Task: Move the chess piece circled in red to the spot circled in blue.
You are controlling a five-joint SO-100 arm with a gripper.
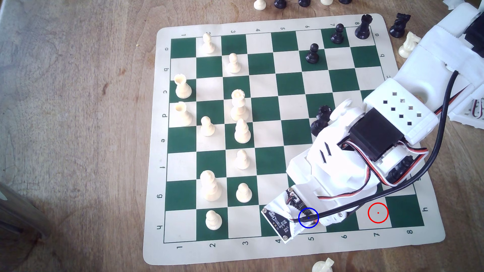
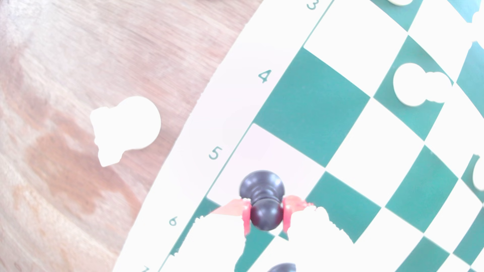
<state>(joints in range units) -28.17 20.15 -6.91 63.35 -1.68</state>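
Observation:
In the wrist view my gripper is shut on the chess piece circled in red, a small black pawn, with the red-padded fingers clamped on its ball head. The pawn's base is over the cream edge square beside the number 5; whether it touches the board I cannot tell. In the exterior view the white arm reaches over the board's near right corner. The blue ring is drawn over the arm's wrist camera board, which hides pawn and fingers. The red ring marks a bare cream square.
Cream pieces fill the exterior view's left half of the board. A black piece stands right against the arm. Black pawns and a rook stand at the far right. A cream knight lies off the board.

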